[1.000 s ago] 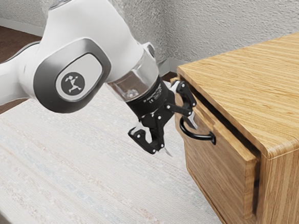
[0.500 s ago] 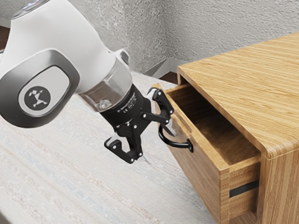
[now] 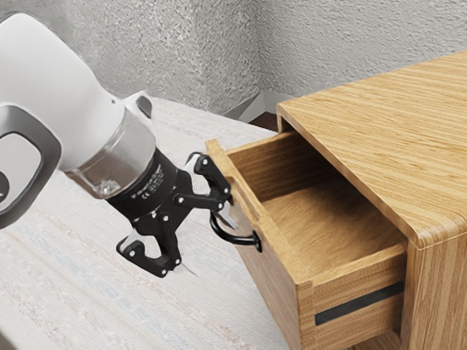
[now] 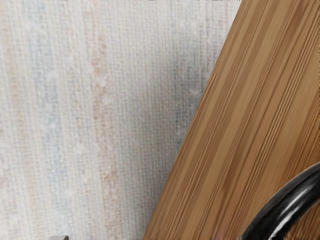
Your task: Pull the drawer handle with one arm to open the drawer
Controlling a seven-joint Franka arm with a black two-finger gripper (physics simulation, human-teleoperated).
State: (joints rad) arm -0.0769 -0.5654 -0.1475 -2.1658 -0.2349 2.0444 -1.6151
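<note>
Claw [image 3: 203, 240] staying spread open, hooking black handle [image 3: 237, 238]; I'm dragging wooden drawer [image 3: 278, 281] out, far wider than second ago, task nearing completion.

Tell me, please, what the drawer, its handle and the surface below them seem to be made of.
The drawer looks like light wood with a matte finish: straight grain lines run across it. The handle seems black metal or plastic, glossy: a bright highlight follows its curve. The surface looks like pale woven cloth, by its fine grid of threads.
</note>
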